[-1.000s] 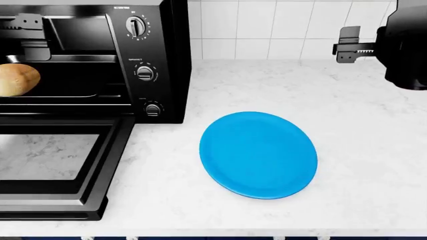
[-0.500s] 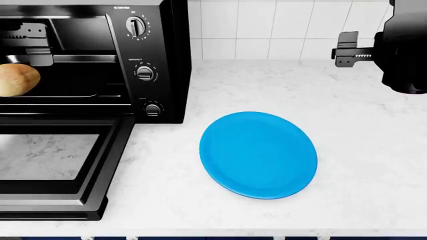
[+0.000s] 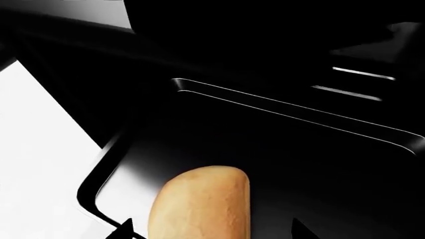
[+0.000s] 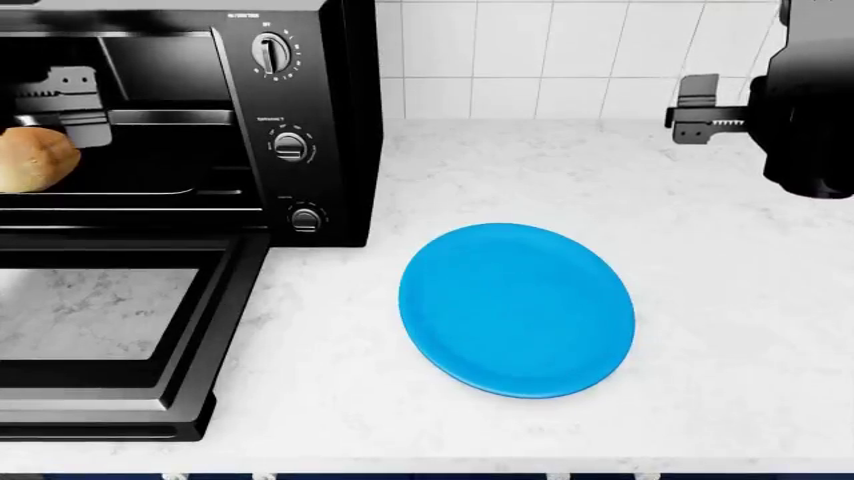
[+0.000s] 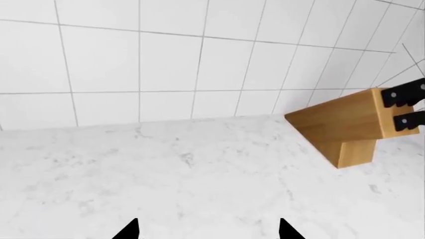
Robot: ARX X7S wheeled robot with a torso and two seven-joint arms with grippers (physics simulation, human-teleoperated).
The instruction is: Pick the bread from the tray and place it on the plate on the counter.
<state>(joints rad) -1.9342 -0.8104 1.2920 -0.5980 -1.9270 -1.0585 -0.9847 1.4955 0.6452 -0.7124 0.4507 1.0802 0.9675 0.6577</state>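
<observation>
White grey-veined marble tabletop (image 4: 667, 230), white tiled wall (image 4: 534, 55) behind. Black toaster oven (image 4: 287, 120) at its left end, glass door (image 4: 114, 335) folded down flat. Small golden-tan bread roll (image 4: 34, 158) sits on the thin grey metal tray (image 3: 279, 164) inside the cavity. Left gripper (image 3: 211, 230) jaws spread either side of the roll, not clenched. Round blue plate (image 4: 517, 308) bare, right of the oven. Right gripper (image 5: 207, 230) jaws spread over bare marble, near a wooden knife block (image 5: 345, 124).
</observation>
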